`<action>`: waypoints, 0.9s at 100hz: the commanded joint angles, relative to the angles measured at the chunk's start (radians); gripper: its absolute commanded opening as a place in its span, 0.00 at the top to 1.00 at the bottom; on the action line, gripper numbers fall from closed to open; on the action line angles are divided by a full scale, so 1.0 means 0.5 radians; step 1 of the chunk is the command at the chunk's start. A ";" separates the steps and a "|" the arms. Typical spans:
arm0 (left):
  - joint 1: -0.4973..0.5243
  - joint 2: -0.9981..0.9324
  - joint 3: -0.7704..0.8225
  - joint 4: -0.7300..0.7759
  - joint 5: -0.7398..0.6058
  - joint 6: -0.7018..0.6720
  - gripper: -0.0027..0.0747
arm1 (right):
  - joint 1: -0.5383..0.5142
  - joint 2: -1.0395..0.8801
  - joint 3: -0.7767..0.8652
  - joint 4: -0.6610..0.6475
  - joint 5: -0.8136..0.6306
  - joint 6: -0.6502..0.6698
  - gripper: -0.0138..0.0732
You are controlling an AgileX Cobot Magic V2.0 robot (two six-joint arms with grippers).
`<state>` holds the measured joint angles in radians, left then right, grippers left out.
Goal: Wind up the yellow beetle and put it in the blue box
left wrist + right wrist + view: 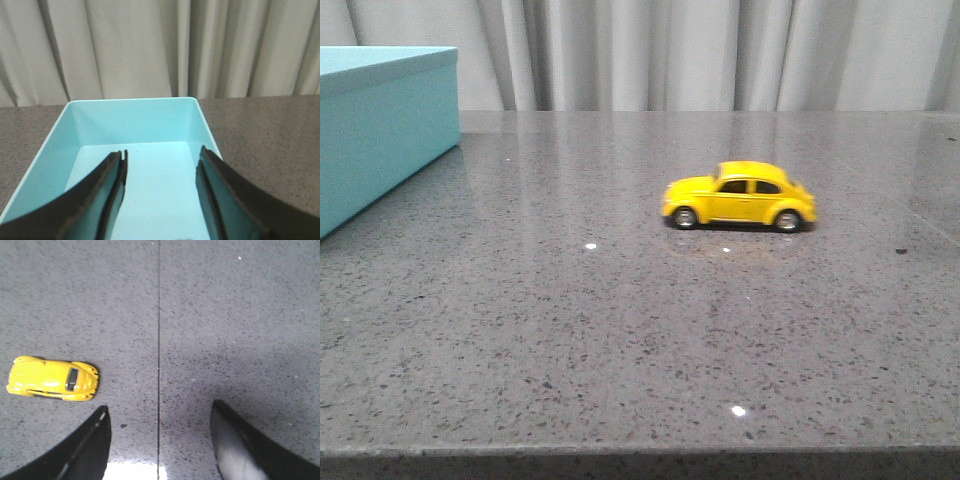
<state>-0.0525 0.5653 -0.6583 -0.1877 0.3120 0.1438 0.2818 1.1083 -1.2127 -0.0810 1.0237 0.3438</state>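
Note:
The yellow beetle (740, 196) stands on its wheels on the grey speckled table, right of centre, side-on in the front view. It also shows in the right wrist view (52, 378), seen from above. My right gripper (159, 412) is open and empty above the table, beside the car and apart from it. The blue box (380, 130) stands at the far left. In the left wrist view the blue box (60, 135) is open on top and shows nothing inside. My left gripper (161, 156) is open and empty above it. Neither gripper shows in the front view.
A pale pleated curtain (700, 50) hangs behind the table. A thin seam (159, 340) runs across the tabletop under the right gripper. The table's front edge (640, 455) lies along the bottom of the front view.

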 commanded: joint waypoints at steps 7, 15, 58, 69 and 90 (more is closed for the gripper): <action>-0.133 0.234 -0.254 -0.012 0.032 0.137 0.55 | 0.002 -0.156 0.015 0.040 -0.245 -0.016 0.33; -0.212 0.369 -0.380 -0.012 0.140 0.293 0.54 | 0.002 -0.208 0.039 0.062 -0.281 -0.016 0.33; -0.636 1.238 -1.186 -0.012 0.789 0.956 0.28 | 0.002 -0.316 0.044 0.091 -0.273 -0.016 0.33; -0.756 1.477 -1.463 -0.012 1.110 1.070 0.29 | 0.002 -0.316 0.044 0.109 -0.267 -0.044 0.33; -0.949 1.917 -1.908 -0.012 1.445 1.272 0.30 | 0.002 -0.316 0.044 0.126 -0.267 -0.061 0.33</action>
<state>-0.4882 1.4926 -1.5129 -0.1805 1.0292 0.7334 0.2826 0.9647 -1.1674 -0.0178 0.9524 0.3274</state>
